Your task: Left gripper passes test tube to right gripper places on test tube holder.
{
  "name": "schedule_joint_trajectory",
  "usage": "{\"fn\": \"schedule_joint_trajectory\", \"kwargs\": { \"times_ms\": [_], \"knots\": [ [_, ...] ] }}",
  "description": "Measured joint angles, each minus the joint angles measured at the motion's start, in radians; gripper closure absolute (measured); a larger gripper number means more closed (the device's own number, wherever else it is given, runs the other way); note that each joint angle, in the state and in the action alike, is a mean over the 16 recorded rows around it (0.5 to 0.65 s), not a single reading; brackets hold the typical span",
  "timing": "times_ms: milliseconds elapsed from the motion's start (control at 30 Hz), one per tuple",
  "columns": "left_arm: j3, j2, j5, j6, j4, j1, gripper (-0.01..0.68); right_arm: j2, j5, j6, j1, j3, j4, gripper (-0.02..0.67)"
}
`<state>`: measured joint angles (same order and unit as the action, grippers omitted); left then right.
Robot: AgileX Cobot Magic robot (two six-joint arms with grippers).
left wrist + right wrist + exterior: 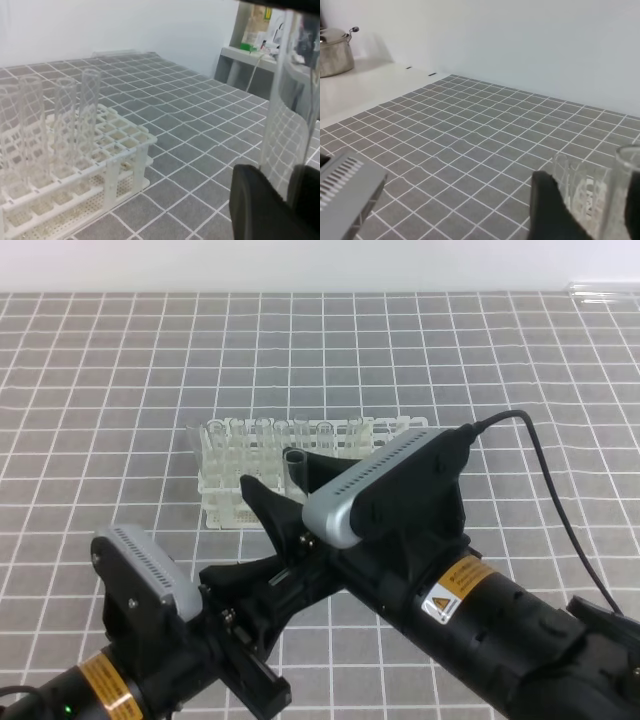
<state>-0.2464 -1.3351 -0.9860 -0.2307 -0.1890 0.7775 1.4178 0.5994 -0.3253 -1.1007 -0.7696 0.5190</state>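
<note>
The handover looks to be in its middle. Both arms meet above the gridded bench, just in front of the test tube holder, and the tube has not yet reached the rack.

The right tool reaches across the middle under its silver-grey module, jaws standing fairly wide on either side of the tube; whether they press on the glass yet, I cannot tell. Below and to its left, the left tool is nearly closed, and the left wrist view shows its dark finger at the foot of the glass, so I judge it is the one carrying the tube.

Left to do: the right tool must close, the left let go, and the tube be lowered into a free hole.

The holder is white, a grid of square holes, with several clear tubes already upright in it.

The test tube stands roughly upright between the right tool's jaws, clear, its open rim uppermost.
</note>
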Motion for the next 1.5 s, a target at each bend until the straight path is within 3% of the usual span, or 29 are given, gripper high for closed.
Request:
{"fn": "schedule_joint_trajectory", "kwargs": {
  "times_ms": [267,767,1267,1400,1500],
  "knots": [
    [0.001,0.0,0.009,0.014,0.013,0.0,0.631,0.0,-0.001,0.0,0.0,0.0,0.0,0.391],
    [0.002,0.003,-0.004,0.024,0.013,0.0,0.621,-0.001,0.002,0.0,0.001,0.0,-0.001,0.549],
    [0.002,0.002,-0.033,0.001,0.015,0.0,0.422,-0.015,-0.003,-0.022,0.002,0.0,0.011,0.559],
    [0.012,0.01,-0.05,-0.021,0.011,0.0,0.401,-0.044,-0.016,-0.083,0.002,0.0,0.06,0.559],
    [0.033,0.031,-0.072,-0.037,0.01,0.0,0.428,-0.076,-0.03,-0.159,0.002,0.002,0.126,0.559]
  ]
}}
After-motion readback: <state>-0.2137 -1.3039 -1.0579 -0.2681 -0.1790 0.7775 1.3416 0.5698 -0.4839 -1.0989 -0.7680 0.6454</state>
